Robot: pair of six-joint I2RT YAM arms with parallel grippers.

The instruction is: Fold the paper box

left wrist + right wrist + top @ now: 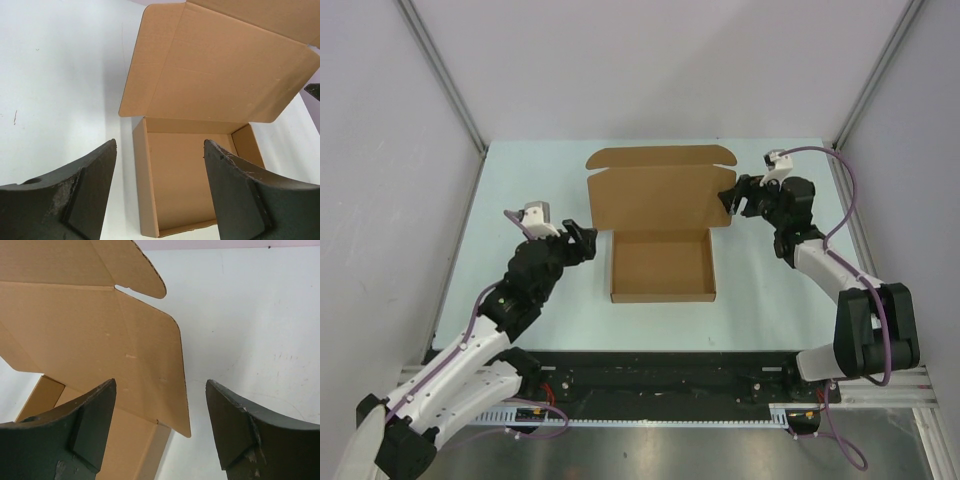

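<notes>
Item one, the table [520, 200]: we record a pale blue-green top, walled in white on three sides, with both arms bolted at its near edge. Item two, the paper box [660, 265]: plain brown cardboard, standing near the middle of the table and between the two arms. Its near part is a shallow tray with four walls up. Its lid is hinged at the far wall and thrown open toward the back of the table, with a front flap and rounded side tabs at its outer edges. Item three, the left arm [470, 340]: white links and black joints, reaching from the near left corner toward the tray's left side. Item four, the right arm [840, 290]: the same build, reaching up the right side and bending in toward the lid. Item five, the left gripper [586, 240]: jaws apart and gripping nothing. It sits just beside the tray's far left corner, with a strip of table showing between fingertips and cardboard. In its own wrist view the paper box [190, 185] lies ahead of the left gripper [160, 145], the open tray framed between the two dark fingers [90, 185]. Item six, the right gripper [730, 202]: jaws likewise apart, at the lid's right edge. We cannot tell whether it touches the cardboard. In the right wrist view the lid's corner [100, 350] runs under the gap of the right gripper [161, 382].
</notes>
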